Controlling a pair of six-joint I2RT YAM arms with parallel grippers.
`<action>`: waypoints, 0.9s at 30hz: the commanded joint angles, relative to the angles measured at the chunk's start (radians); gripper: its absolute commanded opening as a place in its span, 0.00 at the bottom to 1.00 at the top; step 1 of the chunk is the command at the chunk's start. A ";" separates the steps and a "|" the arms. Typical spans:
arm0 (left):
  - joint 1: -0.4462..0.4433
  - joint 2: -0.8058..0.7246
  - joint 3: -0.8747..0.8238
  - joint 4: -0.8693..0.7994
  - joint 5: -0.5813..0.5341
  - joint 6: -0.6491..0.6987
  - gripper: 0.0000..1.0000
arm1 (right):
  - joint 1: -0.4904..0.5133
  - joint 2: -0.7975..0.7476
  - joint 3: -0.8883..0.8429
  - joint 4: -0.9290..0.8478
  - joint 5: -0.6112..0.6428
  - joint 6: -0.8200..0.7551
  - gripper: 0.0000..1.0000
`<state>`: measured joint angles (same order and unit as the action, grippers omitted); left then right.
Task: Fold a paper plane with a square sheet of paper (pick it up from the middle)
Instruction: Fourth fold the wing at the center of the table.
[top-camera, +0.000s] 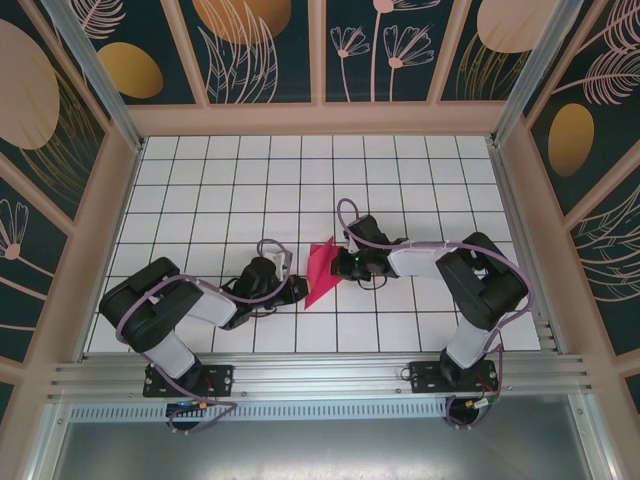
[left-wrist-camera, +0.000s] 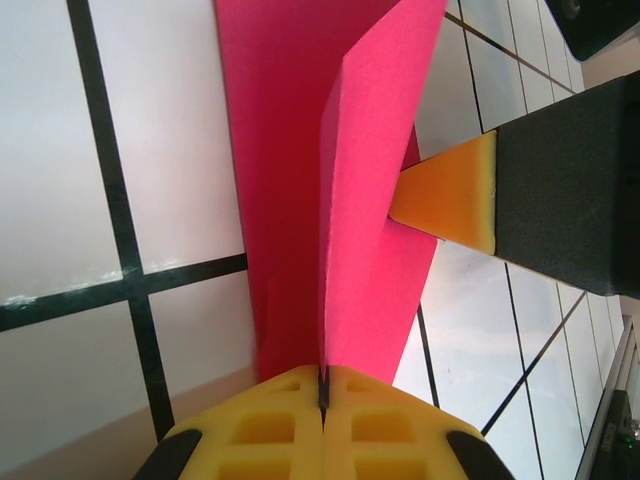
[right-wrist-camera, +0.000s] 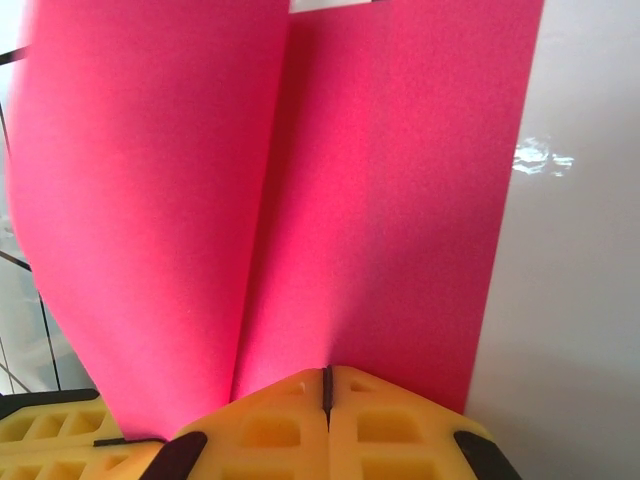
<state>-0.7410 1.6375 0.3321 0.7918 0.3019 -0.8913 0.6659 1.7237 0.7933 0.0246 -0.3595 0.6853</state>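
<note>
White tiles with dark grid lines cover the table (top-camera: 220, 190), and teal wall panels (top-camera: 250, 50) painted with gold leaves and flowers close it in on the left, far and right sides. From the overhead camera I see both arms reaching toward the middle of the table. The sheet of paper (top-camera: 322, 272) sits between them, magenta-red, creased and partly raised off the tiles. The left gripper (top-camera: 296, 288) meets its near-left edge, and the right gripper (top-camera: 340, 264) meets its far-right side.

On the left wrist camera the yellow fingers (left-wrist-camera: 260, 430) are pressed together with a paper edge caught in their seam, and the sheet rises from there in two layers. An orange pad (left-wrist-camera: 445, 195) of the right gripper touches the sheet from the right.

On the right wrist camera the yellow fingers (right-wrist-camera: 400, 430) are closed on the sheet too. A raised flap stands to the left of their seam, over the flat part of the sheet.
</note>
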 joint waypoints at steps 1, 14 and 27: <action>0.008 0.022 0.030 -0.039 0.056 0.052 0.02 | 0.009 0.037 0.012 -0.053 0.041 -0.021 0.00; 0.017 -0.006 0.032 -0.086 0.019 0.067 0.01 | 0.009 0.035 0.010 -0.062 0.051 -0.024 0.00; 0.052 0.009 0.034 -0.051 0.097 0.074 0.02 | 0.009 0.040 0.013 -0.059 0.048 -0.023 0.00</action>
<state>-0.6994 1.6352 0.3622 0.7300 0.3691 -0.8387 0.6678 1.7252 0.7979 0.0181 -0.3561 0.6849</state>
